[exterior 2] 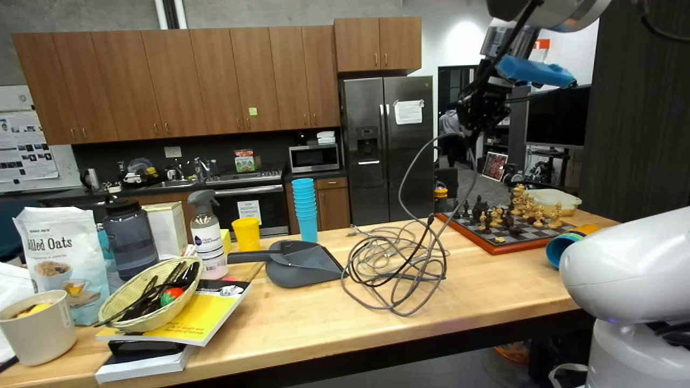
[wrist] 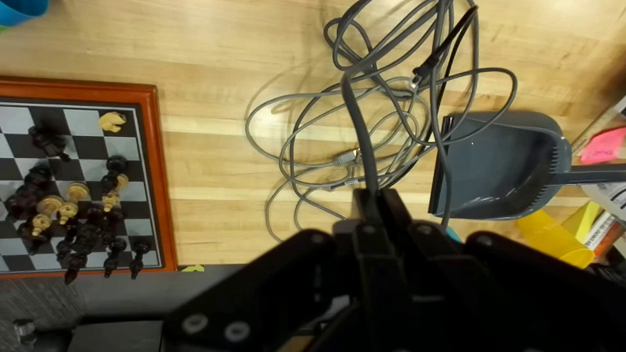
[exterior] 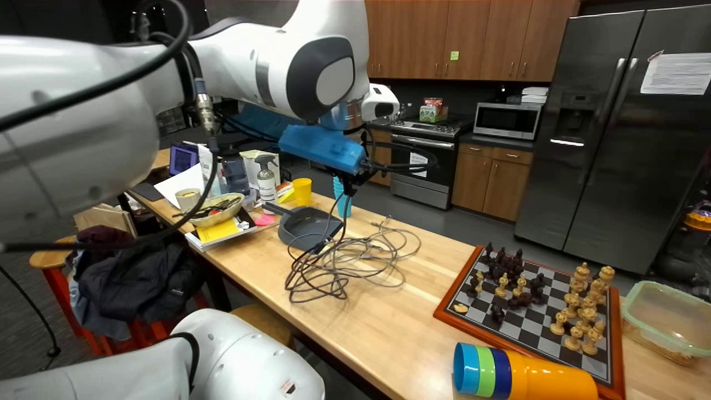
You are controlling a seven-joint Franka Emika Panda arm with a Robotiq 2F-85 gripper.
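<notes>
My gripper (wrist: 377, 195) is shut on a strand of grey cable (wrist: 359, 120), which runs up between the fingertips in the wrist view. In both exterior views the gripper hangs well above the table, pointing down; it shows here (exterior 2: 474, 129) and here (exterior: 349, 191). The held cable hangs in a long loop down to a loose tangle of grey and black cables (exterior 2: 426, 258) on the wooden table. Connector plugs (wrist: 346, 157) show within the tangle. A dark grey dustpan (wrist: 499, 166) lies beside the tangle, and some cable crosses its front edge.
A chessboard (wrist: 164, 195) with pieces lies on one side of the cables. Stacked coloured cups (exterior: 494, 372) lie by it, near a lidded container (exterior: 666, 322). Blue cups (exterior 2: 305, 210), a yellow cup (exterior 2: 247, 234), a spray bottle (exterior 2: 207, 237) and a basket (exterior 2: 121, 293) stand past the dustpan.
</notes>
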